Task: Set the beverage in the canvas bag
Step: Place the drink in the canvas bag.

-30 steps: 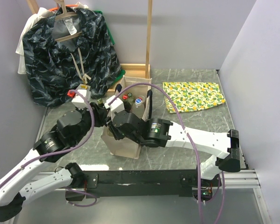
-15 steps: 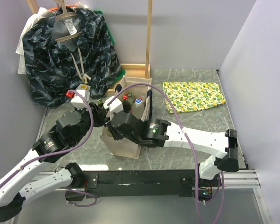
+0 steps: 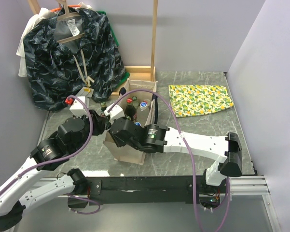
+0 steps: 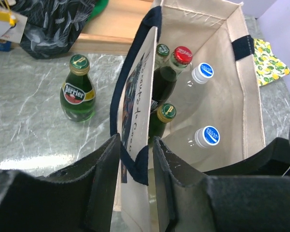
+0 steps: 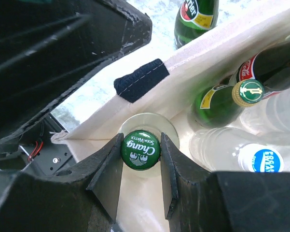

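The Chang bottle (image 5: 140, 151) is pinched at its cap by the right pincer (image 5: 140, 159) inside the canvas bag (image 4: 241, 111), whose rim is loose between the left pincer's open fingers. Placing is judged underway; settling and release are called for next.

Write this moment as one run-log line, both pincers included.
left pincer: open around canvas bag wall | right pincer: gripping Chang bottle inside bag | Perrier bottle: on table outside

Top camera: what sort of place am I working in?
Probably a walled-off test bench, not a real shop: plain walls, a stone-look table, a wooden rack beside a hanging garment, and a canvas bag of bottles.
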`<action>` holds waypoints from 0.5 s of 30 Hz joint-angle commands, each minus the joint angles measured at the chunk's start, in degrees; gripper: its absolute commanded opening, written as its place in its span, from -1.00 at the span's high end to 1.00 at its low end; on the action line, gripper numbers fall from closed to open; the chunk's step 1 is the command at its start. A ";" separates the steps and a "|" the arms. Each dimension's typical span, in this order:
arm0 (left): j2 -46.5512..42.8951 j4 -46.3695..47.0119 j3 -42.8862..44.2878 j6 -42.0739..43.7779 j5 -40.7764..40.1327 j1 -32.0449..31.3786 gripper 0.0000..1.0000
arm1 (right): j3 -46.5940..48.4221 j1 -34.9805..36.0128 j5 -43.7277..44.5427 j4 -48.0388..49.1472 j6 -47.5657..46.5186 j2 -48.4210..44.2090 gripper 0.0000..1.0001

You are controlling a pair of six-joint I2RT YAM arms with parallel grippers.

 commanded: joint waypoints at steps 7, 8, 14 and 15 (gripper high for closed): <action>0.00 -2.80 1.89 -2.92 -3.44 0.02 0.21 | 0.79 -0.03 -2.48 7.61 2.90 -0.71 1.00; 0.00 -2.71 1.72 -2.84 -3.70 0.02 0.20 | 0.70 -0.03 -2.57 7.69 2.99 -0.62 1.00; 0.26 -2.44 1.36 -2.84 -3.97 0.02 0.18 | -0.35 -0.55 -3.71 8.39 3.34 -0.62 1.00; 0.43 -2.36 1.28 -2.84 -3.97 0.02 0.18 | -0.53 -0.64 -4.06 8.39 3.34 -0.53 1.00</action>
